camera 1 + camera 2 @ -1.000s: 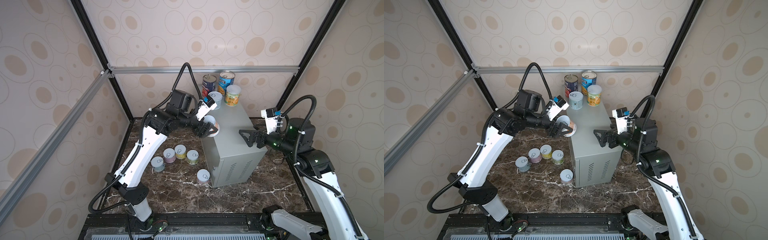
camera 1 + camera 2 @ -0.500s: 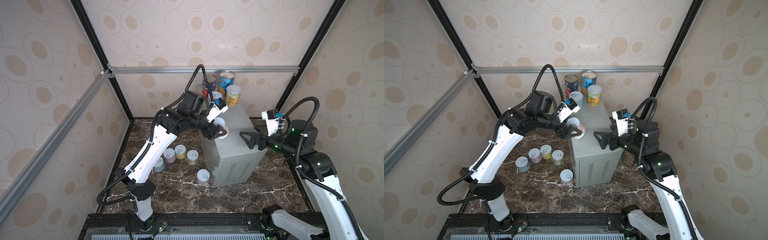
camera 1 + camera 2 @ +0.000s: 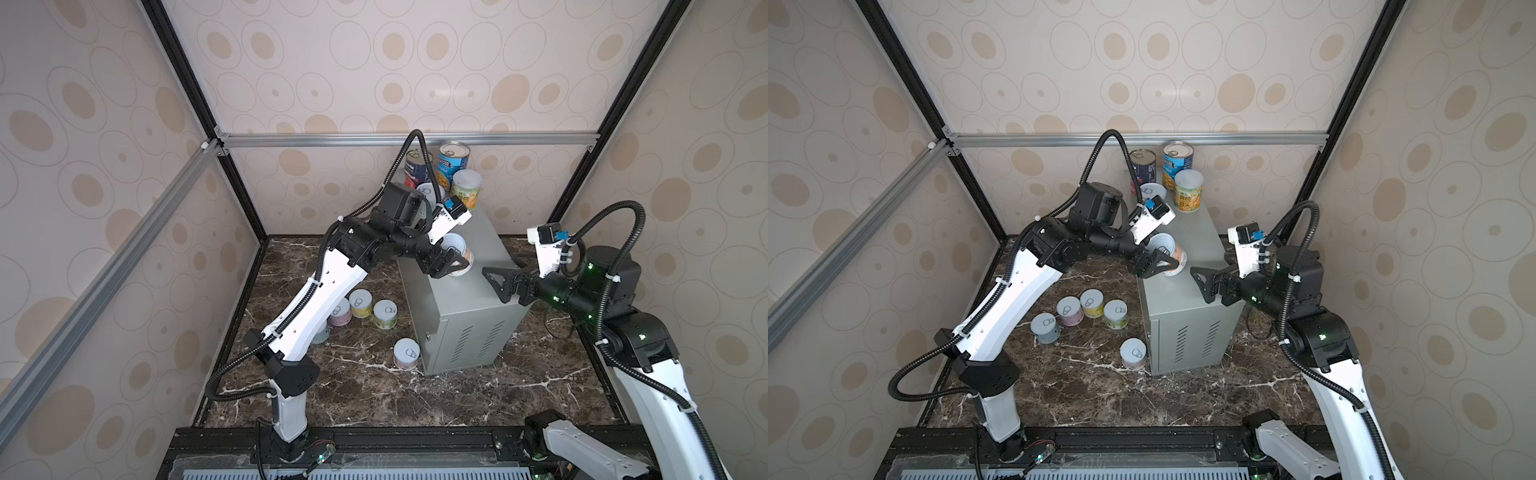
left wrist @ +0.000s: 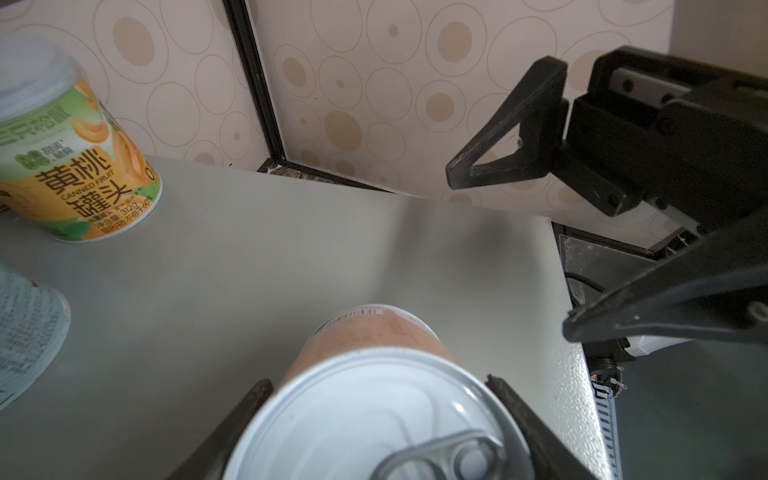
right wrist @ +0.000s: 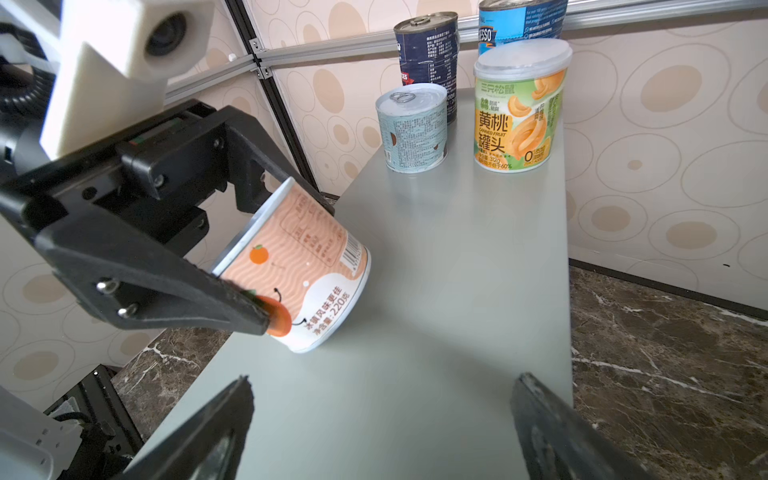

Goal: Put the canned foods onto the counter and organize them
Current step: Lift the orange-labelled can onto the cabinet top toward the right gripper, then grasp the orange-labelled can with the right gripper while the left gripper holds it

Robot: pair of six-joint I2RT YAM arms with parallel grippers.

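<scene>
Holding: left gripper (image 3: 451, 266) is clenched on the orange can (image 5: 299, 266), one finger on each side of its wall.
Orange can: tilted, lid toward the left wrist camera. Its base rim sits low over the counter (image 3: 486, 237) top, near the left edge. Whether it touches, I cannot tell.
Right gripper (image 5: 384, 380): fingers spread wide, grasping nothing. It hovers at the counter's right edge, pointed at the orange can.
Counter, back: four cans stand upright. Navy can (image 5: 428, 62) and blue can (image 5: 519, 20) are by the wall. Peach can (image 5: 519, 112) stands in front of the blue one, pale blue can (image 5: 411, 129) in front of the navy one.
Marble (image 3: 1100, 395), left of counter: five short cans stand upright. Grey can (image 3: 1045, 328), pink can (image 3: 1069, 311), yellow can (image 3: 1092, 303) and green can (image 3: 1116, 314) sit in a tight cluster. Lilac can (image 3: 1133, 353) stands apart, just beside the counter's front corner.
</scene>
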